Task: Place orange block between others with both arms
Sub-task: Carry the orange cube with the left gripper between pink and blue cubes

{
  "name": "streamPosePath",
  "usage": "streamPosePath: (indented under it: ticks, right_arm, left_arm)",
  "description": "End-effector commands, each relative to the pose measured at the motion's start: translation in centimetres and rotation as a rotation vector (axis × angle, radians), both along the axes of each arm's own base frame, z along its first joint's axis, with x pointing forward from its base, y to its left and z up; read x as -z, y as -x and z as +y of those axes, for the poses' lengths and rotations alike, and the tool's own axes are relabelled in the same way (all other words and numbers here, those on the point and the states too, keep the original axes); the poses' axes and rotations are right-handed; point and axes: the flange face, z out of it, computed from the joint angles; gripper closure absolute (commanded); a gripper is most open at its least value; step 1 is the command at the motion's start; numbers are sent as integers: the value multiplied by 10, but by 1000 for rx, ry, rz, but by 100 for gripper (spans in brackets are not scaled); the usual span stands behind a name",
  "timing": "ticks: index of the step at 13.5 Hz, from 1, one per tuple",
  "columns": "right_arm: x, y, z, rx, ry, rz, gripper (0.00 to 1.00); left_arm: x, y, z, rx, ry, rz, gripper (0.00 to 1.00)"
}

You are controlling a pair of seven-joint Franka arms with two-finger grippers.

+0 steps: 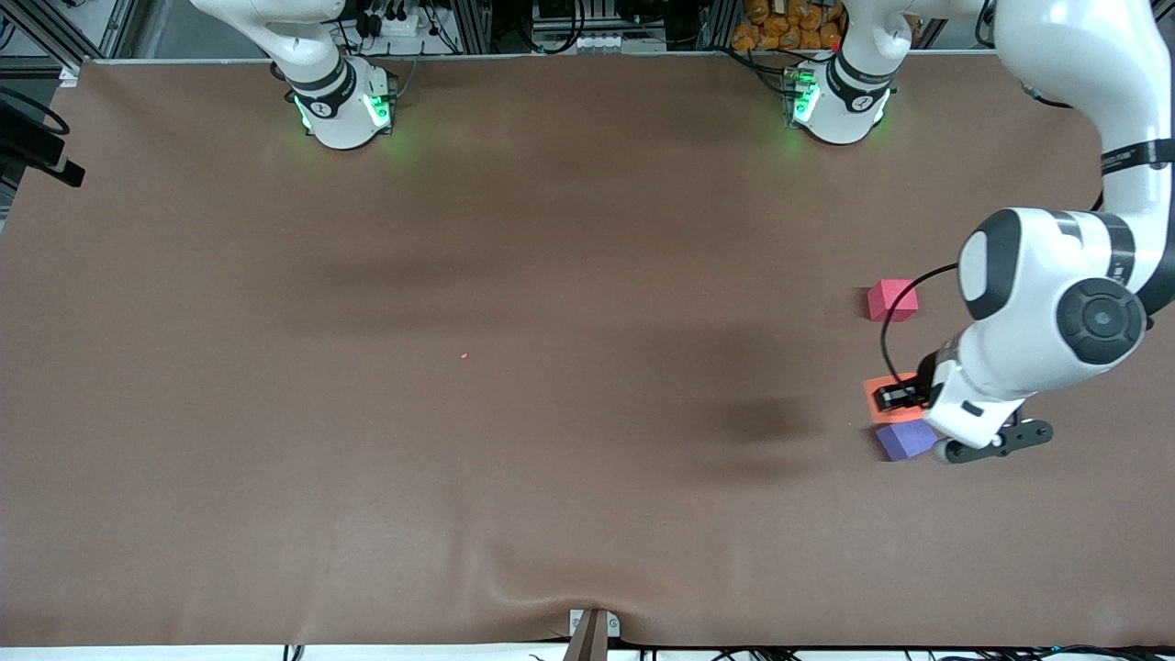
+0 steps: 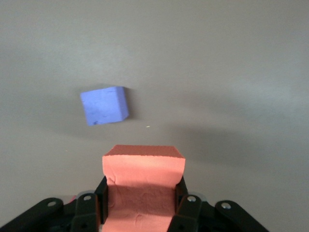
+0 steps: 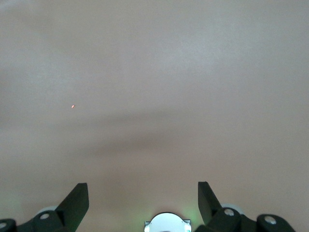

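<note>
While clamped, left end effector holds orange block | right end effector spread wide, empty

Even, diffuse overhead light covers the brown bench, bright without glare. Soft, blurred arm shadows band its middle, darkest beside the purple cube. Green lamps at both arm bases tint the mat nearby. Wrist views look paler and washed out, softly focused, with the near fingers dark and slightly blurred.
</note>
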Motion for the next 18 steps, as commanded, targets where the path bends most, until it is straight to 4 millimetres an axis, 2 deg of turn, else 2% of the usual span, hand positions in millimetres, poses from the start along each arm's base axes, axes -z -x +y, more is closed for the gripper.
streamPosePath:
  ticks: [1, 3, 5, 6, 10, 12, 15, 18]
  right_arm:
    - [-5, 4, 6, 3, 11, 1, 0]
    - [-6, 4, 4, 6, 11, -2, 0]
    - [-5, 4, 5, 5, 11, 0, 0]
    - [-4, 4, 6, 3, 11, 4, 0]
    - [-4, 5, 6, 1, 10, 10, 0]
    - [-4, 5, 6, 1, 10, 12, 0]
    - [-4, 5, 5, 3, 10, 12, 0]
    - [-4, 5, 5, 3, 11, 12, 0]
  left_arm:
    - [8, 19, 25, 20, 23, -13, 100]
    - [20, 20, 70, 74, 23, -53, 100]
    - [37, 24, 94, 122, 20, -84, 100]
    - [47, 31, 100, 118, 19, -90, 100]
    - [93, 59, 101, 115, 10, -155, 100]
    - [116, 74, 93, 126, 13, -163, 100]
    - [138, 92, 86, 138, 15, -173, 100]
    - [152, 98, 80, 158, 13, -196, 100]
